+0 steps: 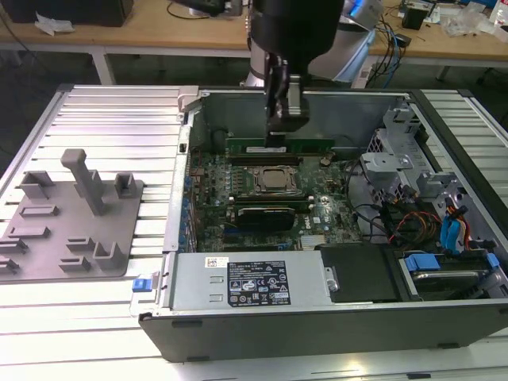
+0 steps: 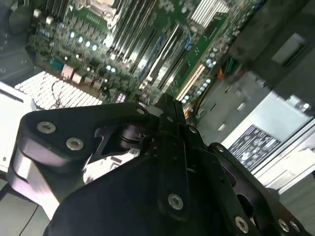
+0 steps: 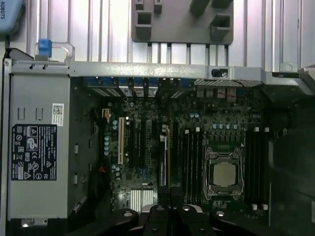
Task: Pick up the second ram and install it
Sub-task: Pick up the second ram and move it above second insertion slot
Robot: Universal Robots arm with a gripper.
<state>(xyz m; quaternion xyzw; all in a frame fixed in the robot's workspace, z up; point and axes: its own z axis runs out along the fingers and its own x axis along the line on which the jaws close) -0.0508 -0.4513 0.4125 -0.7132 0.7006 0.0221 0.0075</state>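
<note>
Power-supply housing [image 1: 246,282] lies along the near edge of the open computer case [image 1: 317,333]. Beyond the processor socket [image 1: 274,180], near the far edge of the motherboard [image 1: 214,178], the gripper [image 1: 278,135] reaches down from above. Its fingers stand narrow, clamped on the top edge of the second ram [image 1: 309,145] at about mid-length. The stick stands level on its long edge. Whether it is seated in a slot cannot be told.

From my end I count one ram stick [image 1: 309,144], one gripper [image 1: 278,127], one grey fixture [image 1: 55,238], one open computer case [image 1: 317,325] and one processor [image 1: 275,180] in it.
</note>
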